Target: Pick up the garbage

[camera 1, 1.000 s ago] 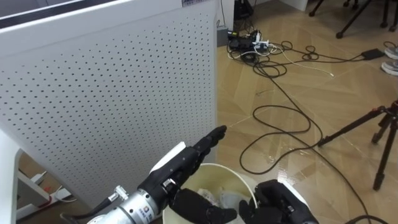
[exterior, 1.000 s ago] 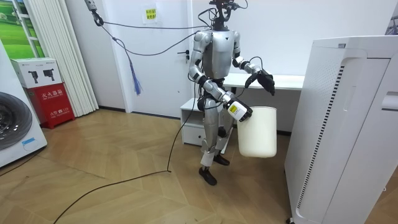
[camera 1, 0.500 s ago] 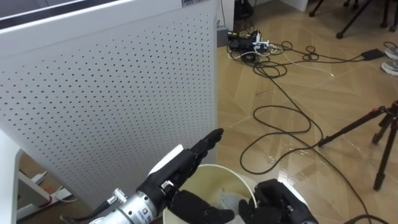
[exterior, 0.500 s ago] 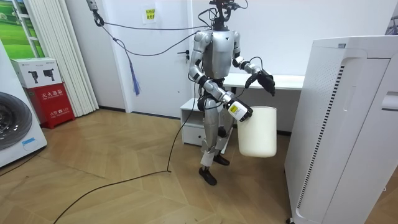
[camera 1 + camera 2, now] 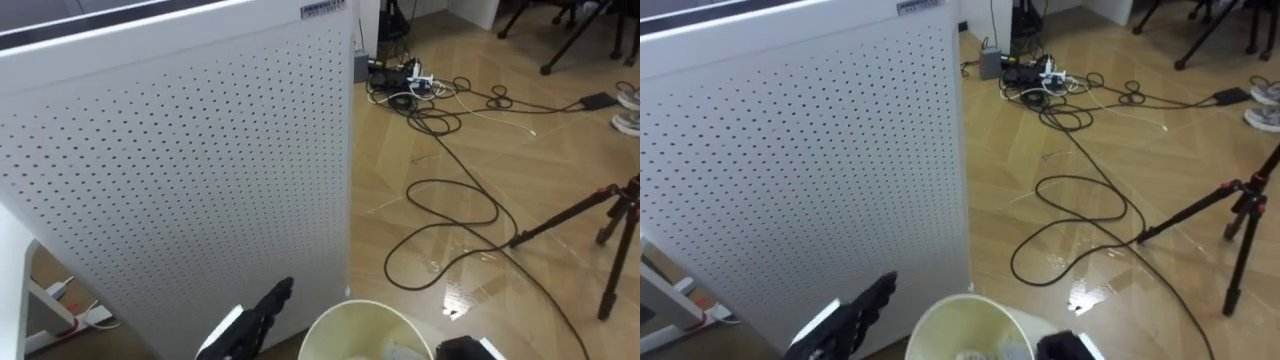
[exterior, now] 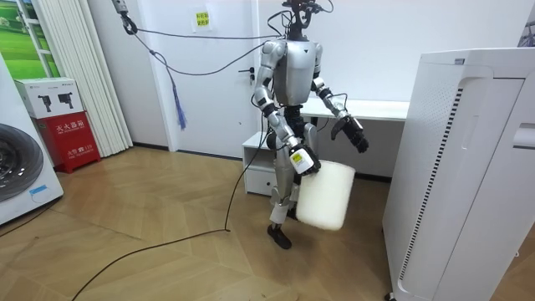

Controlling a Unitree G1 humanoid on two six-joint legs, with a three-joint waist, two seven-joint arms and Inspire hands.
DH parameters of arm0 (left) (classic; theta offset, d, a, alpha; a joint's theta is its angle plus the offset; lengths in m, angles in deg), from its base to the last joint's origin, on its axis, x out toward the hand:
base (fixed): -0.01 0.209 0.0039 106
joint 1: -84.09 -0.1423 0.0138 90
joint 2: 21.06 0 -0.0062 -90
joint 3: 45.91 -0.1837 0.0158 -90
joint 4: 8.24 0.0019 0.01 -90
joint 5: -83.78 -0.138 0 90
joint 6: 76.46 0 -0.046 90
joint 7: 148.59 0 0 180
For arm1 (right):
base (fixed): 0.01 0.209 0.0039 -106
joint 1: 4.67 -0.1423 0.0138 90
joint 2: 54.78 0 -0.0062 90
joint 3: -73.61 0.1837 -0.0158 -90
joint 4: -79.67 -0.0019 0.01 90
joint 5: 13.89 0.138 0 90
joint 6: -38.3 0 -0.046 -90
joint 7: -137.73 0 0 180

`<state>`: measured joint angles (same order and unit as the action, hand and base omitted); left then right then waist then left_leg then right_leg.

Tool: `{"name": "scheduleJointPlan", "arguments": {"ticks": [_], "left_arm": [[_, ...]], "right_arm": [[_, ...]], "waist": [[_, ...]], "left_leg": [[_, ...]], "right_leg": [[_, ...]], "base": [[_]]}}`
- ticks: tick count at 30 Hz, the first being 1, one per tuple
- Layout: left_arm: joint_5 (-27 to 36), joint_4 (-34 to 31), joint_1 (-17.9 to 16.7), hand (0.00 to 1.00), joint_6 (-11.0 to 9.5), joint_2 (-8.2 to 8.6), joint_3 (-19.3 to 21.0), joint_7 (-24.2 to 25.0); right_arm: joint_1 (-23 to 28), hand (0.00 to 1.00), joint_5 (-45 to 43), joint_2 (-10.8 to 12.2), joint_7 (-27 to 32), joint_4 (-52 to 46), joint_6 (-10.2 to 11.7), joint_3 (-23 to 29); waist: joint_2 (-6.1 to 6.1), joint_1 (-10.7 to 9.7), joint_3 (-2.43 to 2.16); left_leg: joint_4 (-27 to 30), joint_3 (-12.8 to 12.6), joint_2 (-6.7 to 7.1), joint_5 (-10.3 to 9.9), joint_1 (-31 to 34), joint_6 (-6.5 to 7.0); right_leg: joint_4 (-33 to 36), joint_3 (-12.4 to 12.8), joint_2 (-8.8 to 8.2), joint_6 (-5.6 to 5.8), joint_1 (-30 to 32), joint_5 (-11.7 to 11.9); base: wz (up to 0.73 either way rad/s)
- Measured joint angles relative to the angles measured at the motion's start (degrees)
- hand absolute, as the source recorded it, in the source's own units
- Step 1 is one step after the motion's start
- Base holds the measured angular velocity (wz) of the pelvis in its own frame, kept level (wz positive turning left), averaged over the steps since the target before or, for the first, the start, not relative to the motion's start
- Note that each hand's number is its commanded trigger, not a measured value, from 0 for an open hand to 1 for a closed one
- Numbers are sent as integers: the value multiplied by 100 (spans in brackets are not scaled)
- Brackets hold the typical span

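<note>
Garbage bin [image 5: 335, 318] hangs tilted: level its rim w/ right hand [image 5: 462, 348] (grip can't tell); left hand [image 5: 250, 322], fingers straight, beside bin

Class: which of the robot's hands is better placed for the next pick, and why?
Left. The left hand is free, fingers straight, beside the white bin; the right hand is at the bin's rim, carrying it.

Downward stereo; distant room view, probably.
</note>
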<state>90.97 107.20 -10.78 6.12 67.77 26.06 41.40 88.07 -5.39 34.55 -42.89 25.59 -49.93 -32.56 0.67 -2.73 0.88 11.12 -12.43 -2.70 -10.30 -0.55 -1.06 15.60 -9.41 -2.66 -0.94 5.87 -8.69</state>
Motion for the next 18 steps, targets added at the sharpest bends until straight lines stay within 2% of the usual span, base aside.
{"name": "scheduleJointPlan", "arguments": {"ticks": [2, 5, 8, 11, 14, 17, 18], "left_arm": [[0, 238, -50, 0, -8, 3, -1, -96], [4, 724, -68, 0, -21, 9, -2, -203], [4, 1197, -77, 0, -26, 11, 8, -266], [4, 1636, -91, 0, -40, 37, 152, -300], [14, 2062, -122, 0, -147, 90, 295, -381], [13, 2564, -98, 0, -208, 147, 430, -407], [9, 2786, -96, 0, -217, 193, 519, -434]], "right_arm": [[83, 100, -2, -2, 10, 58, 0, 0], [96, 100, -1, 6, -62, 476, 39, 4], [120, 100, 57, 8, -153, 956, 52, 11], [120, 100, 131, 96, -166, 1244, 111, 223], [245, 100, 289, 93, -141, 1296, 167, 306], [296, 100, 302, 116, -135, 1541, 367, 360], [289, 100, 295, 148, -123, 1736, 439, 428]], "waist": [[-31, -4, 0], [-67, -9, -26], [-62, 21, -34], [-57, 16, -38], [-61, 20, -38], [-72, 14, -42], [-64, 19, -57]], "left_leg": [[-18, -1, 1, 0, -7, 0], [-32, 0, -3, 0, -19, 0], [-54, 1, -11, -1, -76, -1], [-55, 1, -13, -1, -112, -1], [-84, 0, -16, -1, -202, -1], [-121, 0, -25, -2, -294, -3], [-157, 2, -28, -3, -322, -5]], "right_leg": [[-2, -2, 0, 0, 0, 0], [-84, -3, 6, 2, -32, 4], [-162, 5, 35, 9, -104, 22], [-153, 36, 44, 7, -112, 25], [-181, 35, 50, 7, -198, 23], [-214, 34, 68, 7, -289, 23], [-216, 42, 74, 6, -298, 21]], "base": [[0], [2], [0], [-5], [0], [0], [0]]}}
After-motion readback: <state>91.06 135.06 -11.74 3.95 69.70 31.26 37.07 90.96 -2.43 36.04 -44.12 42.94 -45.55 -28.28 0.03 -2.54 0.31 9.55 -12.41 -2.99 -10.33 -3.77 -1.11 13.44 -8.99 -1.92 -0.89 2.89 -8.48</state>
